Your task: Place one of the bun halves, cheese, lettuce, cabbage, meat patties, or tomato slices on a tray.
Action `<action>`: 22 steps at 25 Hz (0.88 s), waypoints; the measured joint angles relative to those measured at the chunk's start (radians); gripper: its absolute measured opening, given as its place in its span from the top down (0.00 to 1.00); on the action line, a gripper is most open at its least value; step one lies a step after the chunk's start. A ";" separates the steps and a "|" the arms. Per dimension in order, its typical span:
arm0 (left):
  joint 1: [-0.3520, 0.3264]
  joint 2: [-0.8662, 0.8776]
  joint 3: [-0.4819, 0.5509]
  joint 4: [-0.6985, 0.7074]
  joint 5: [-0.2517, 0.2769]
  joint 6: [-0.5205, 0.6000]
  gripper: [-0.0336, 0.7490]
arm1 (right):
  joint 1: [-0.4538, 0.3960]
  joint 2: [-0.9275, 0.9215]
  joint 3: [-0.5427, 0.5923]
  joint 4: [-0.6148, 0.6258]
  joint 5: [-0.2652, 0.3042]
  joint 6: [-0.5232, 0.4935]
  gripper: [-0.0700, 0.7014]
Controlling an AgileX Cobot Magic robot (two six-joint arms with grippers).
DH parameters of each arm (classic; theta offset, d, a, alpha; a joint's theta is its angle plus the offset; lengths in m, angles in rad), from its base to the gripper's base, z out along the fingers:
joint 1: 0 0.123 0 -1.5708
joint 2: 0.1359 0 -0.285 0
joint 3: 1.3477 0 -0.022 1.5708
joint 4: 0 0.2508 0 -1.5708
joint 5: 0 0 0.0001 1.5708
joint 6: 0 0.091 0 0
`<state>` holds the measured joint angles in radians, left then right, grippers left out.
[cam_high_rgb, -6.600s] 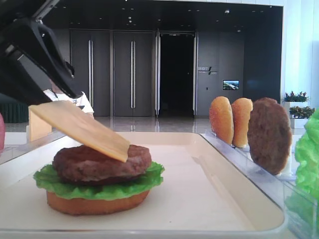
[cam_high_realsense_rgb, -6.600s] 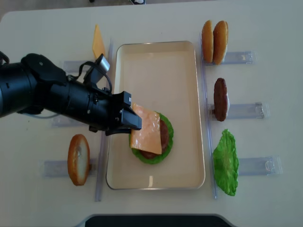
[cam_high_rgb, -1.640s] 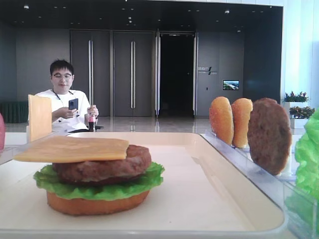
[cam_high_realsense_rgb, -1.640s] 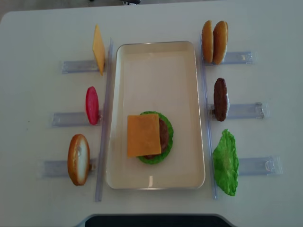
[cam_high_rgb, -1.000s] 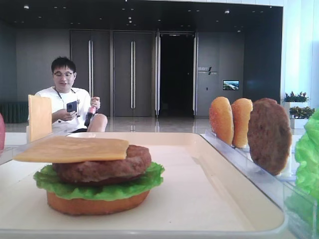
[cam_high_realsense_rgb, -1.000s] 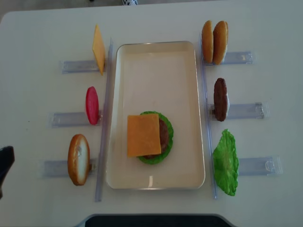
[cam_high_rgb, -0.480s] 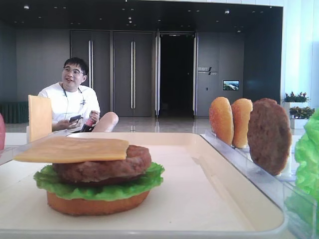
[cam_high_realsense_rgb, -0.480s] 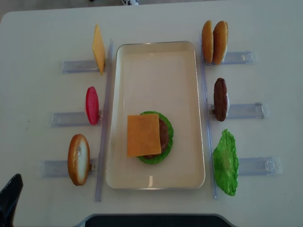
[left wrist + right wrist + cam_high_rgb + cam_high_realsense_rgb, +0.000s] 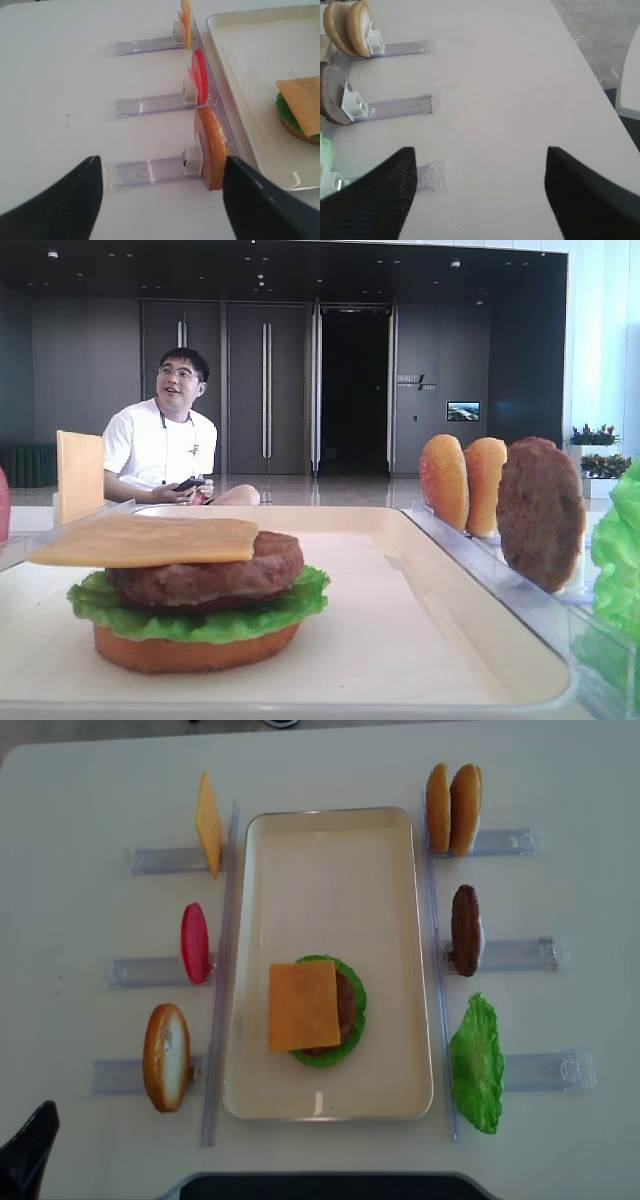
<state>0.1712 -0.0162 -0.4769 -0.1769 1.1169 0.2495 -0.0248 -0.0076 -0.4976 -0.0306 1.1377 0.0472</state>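
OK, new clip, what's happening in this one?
A two-armed robot is building a toy burger on the tray. The stack so far is a bun half, lettuce, a meat patty and a cheese slice lying flat on top. Nothing is being handled right now: the left gripper is open and empty above the bun rack left of the tray, and the right gripper is open over bare table. Spare ingredients stand in racks on both sides.
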 joint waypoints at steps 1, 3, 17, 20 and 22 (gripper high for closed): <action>0.000 0.000 0.000 0.000 0.000 0.000 0.23 | 0.000 0.000 0.000 0.000 0.000 0.000 0.21; 0.000 0.000 0.000 0.000 0.000 0.000 0.23 | 0.000 0.000 0.000 0.000 0.000 0.000 0.21; 0.000 0.000 0.000 -0.001 0.000 0.000 0.23 | 0.000 0.000 0.000 0.000 0.000 0.000 0.21; 0.000 0.000 0.000 -0.001 0.000 0.000 0.23 | 0.000 0.000 0.000 0.000 0.000 0.000 0.21; 0.000 0.000 0.000 -0.001 0.000 0.000 0.23 | 0.000 0.000 0.000 0.000 0.000 0.000 0.21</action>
<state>0.1712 -0.0162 -0.4769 -0.1777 1.1169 0.2495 -0.0248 -0.0076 -0.4976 -0.0306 1.1377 0.0472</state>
